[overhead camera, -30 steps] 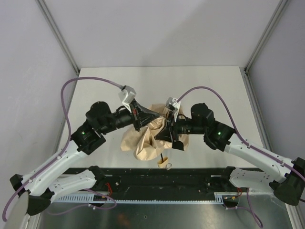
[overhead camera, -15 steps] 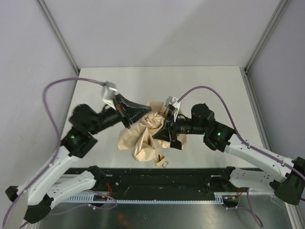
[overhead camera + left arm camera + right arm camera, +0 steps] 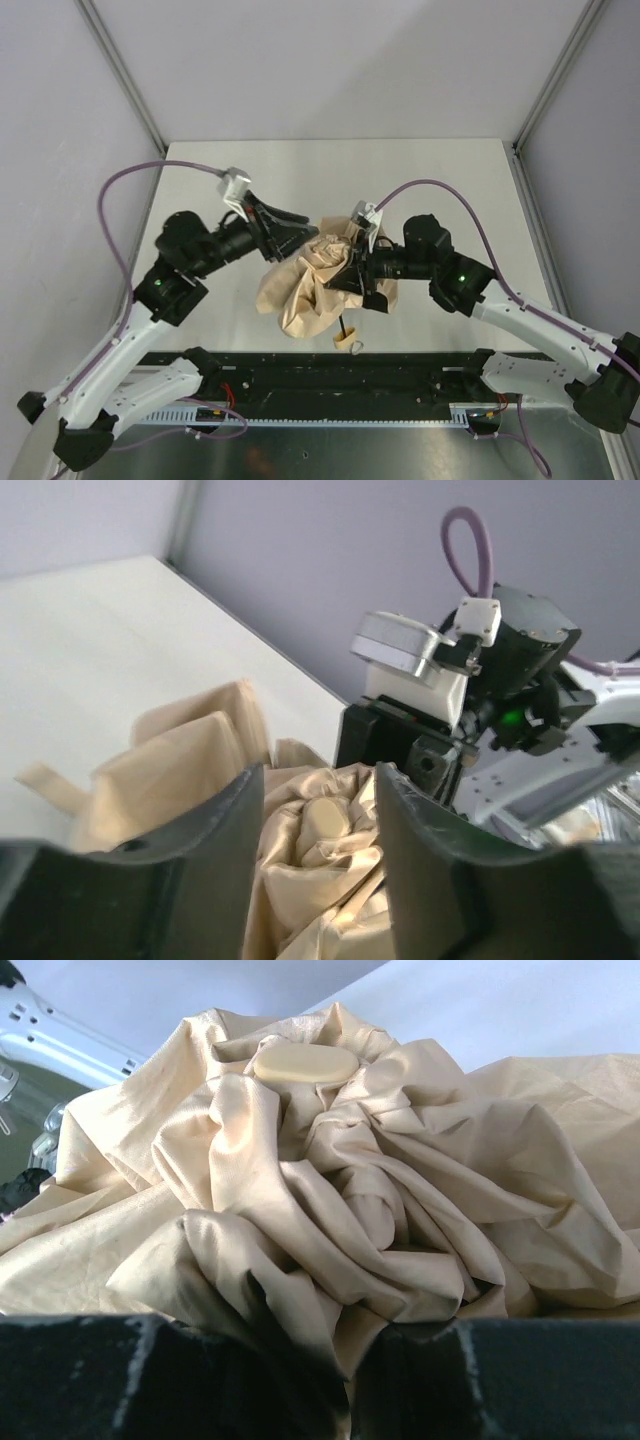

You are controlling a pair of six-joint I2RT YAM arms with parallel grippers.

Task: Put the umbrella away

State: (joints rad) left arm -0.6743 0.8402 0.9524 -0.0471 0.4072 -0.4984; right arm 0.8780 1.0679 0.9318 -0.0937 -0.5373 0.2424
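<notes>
Crumpled tan umbrella [image 3: 300,295] at mid-worktop [image 3: 440,175], flanked by both claws.
L claw [image 3: 306,228] is held wide apart over the fabric's far-left edge. R claw [image 3: 346,272] is pinched onto a fabric fold. Wooden handle [image 3: 350,344] is pointed twd the near edge.

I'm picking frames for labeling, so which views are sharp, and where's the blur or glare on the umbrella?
Top external: evenly lit, sharp, soft shadows beside the umbrella. Left wrist: the left gripper's fingers are dark and blurred; fabric glints. Right wrist: folds crisp, mild sheen, the right gripper's fingers out of focus.
</notes>
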